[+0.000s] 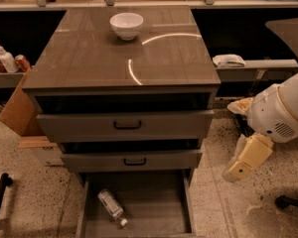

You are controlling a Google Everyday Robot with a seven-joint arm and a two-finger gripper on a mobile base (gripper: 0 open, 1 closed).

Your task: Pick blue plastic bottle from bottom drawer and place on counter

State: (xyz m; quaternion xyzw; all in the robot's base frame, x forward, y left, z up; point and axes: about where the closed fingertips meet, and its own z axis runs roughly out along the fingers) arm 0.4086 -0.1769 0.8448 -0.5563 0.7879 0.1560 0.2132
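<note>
— Jaws spread or pressed together?
— Cannot tell; the gripper (pixel 234 172) hangs right of the cabinet (pixel 79 128), well apart.
— The blue plastic bottle (pixel 111 207)?
— Down-left of it, flat in the open bottom drawer (pixel 156 207) (left side), lying diagonally, cap front-right. The counter (pixel 84 63) bears one white bowl (pixel 126 25) at its back.

Dim warm light, glare arcs on counter (pixel 89 58), claw (pixel 237 170) pale at right.

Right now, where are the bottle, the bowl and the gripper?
blue plastic bottle (pixel 110 204): camera view, label, in bottom drawer (pixel 154 205).
white bowl (pixel 126 26): camera view, outer side, on counter (pixel 89 58).
gripper (pixel 236 171): camera view, lower tip, right of drawer.
</note>
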